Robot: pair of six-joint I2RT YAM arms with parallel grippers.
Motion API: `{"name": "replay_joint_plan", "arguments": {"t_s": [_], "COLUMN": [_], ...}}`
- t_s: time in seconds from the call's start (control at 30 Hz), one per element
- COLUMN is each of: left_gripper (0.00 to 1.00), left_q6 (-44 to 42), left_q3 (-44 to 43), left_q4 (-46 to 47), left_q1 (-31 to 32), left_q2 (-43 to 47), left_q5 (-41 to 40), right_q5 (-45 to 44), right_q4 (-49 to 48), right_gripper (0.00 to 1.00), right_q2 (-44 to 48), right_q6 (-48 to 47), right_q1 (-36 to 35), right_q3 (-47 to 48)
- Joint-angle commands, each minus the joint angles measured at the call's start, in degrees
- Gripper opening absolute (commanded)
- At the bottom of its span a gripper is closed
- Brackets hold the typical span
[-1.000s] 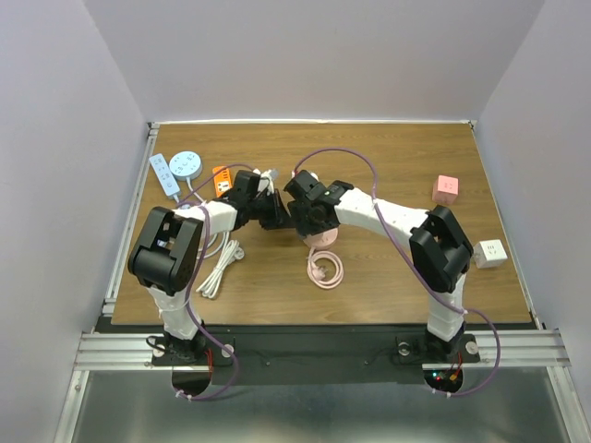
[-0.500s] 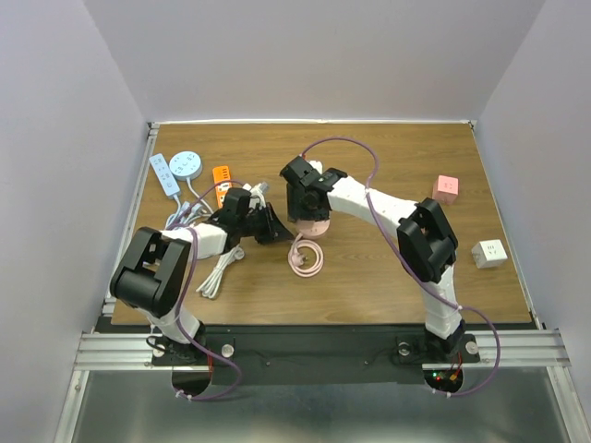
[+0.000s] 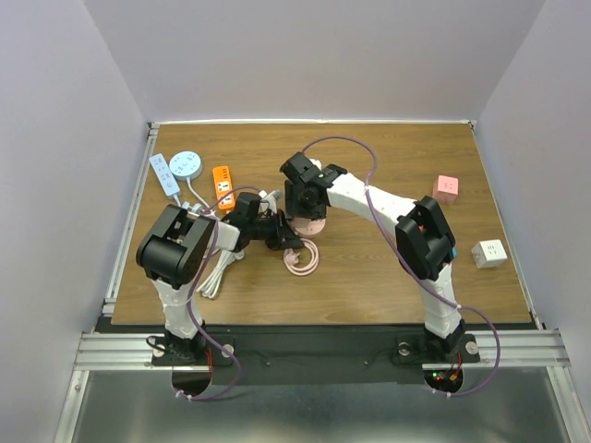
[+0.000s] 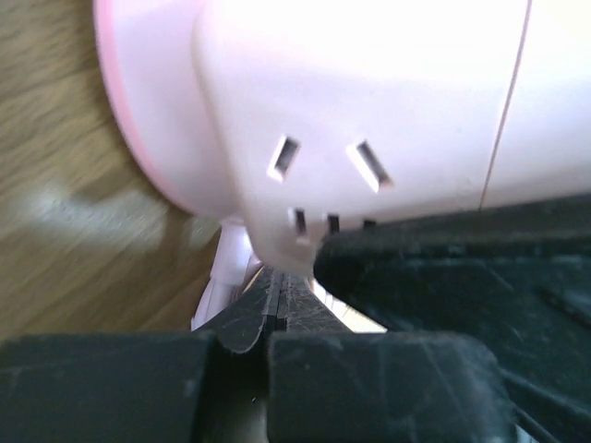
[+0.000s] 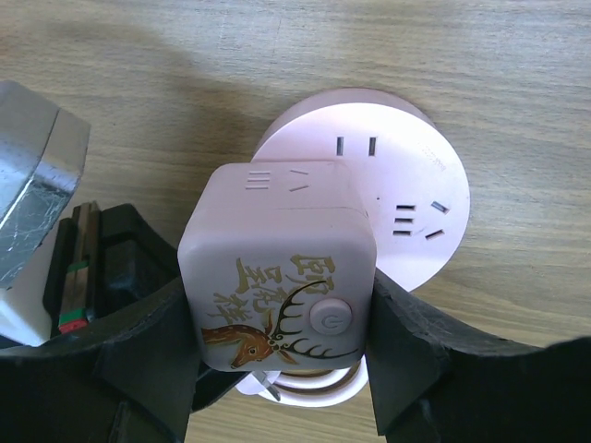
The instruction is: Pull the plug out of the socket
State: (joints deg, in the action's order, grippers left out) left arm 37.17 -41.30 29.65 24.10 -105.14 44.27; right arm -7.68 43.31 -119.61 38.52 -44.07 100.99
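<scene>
Pink on pink: the cube plug (image 5: 277, 249), printed with a gold deer and fitted with a round button, sits on the round pink socket (image 5: 406, 185) and covers its lower left part. Both are near the middle of the wooden table (image 3: 388, 268). The right gripper (image 5: 277, 314) clasps the cube, with a black finger (image 5: 152, 351) pressed against each flank. Whether the prongs are seated cannot be told from any view.

The left gripper (image 4: 272, 305) reaches in low from the left, its jaws pressed flat together just beside the cube (its side outlets fill that wrist view). Whether something thin is pinched between them cannot be told.

From above, a coiled pink cable (image 3: 300, 260) lies just in front of the socket. At the far left corner are an orange power strip (image 3: 223, 180), a blue-and-white strip (image 3: 165, 173) and a pale blue round socket (image 3: 186, 164). A small pink cube (image 3: 446, 189) and a white cube (image 3: 489, 252) stand well apart on the right.
</scene>
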Motion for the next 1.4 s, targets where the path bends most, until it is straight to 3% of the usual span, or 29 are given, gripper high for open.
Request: {"name": "replay_joint_plan", "arguments": {"t_s": [0.0, 0.2, 0.5, 0.87, 1.07, 1.3, 1.37], "left_gripper": [0.0, 0.0, 0.0, 0.0, 0.0, 0.0, 0.0], "left_q6": [-3.3, -3.2, -2.4, -1.8, 0.3, 1.7, 0.3], "left_q3": [1.9, 2.5, 2.2, 1.9, 1.9, -5.1, -11.8], "left_q4": [0.5, 1.0, 2.3, 2.3, 2.3, -3.8, -8.0], "left_q1": [-1.7, -3.4, -3.3, -3.4, -3.3, -3.3, -3.3], "left_q2": [-6.0, -11.7, -14.3, -14.2, -7.4, 7.0, 9.9], "left_q5": [-4.5, -5.4, -5.3, -4.8, -2.5, -1.2, -1.2], "right_q5": [4.6, 4.0, 2.4, 5.1, -3.2, -13.9, -15.0], "right_q4": [-1.5, 1.2, 10.7, 12.1, 12.1, 10.3, 8.2], "right_gripper": [0.0, 0.0, 0.01, 0.0, 0.0, 0.0, 0.0], "right_q2": [-0.4, 2.9, 3.8, 4.7, 7.7, 14.1, 15.5], "right_q6": [2.3, 2.0, -1.8, -4.3, -4.9, -4.5, -4.5], "right_q1": [0.7, 2.3, 6.7, 9.0, 10.2, 23.8, 28.8], "right_q3": [2.2, 4.5, 15.5, 14.3, 10.0, -3.1, -5.5]}}
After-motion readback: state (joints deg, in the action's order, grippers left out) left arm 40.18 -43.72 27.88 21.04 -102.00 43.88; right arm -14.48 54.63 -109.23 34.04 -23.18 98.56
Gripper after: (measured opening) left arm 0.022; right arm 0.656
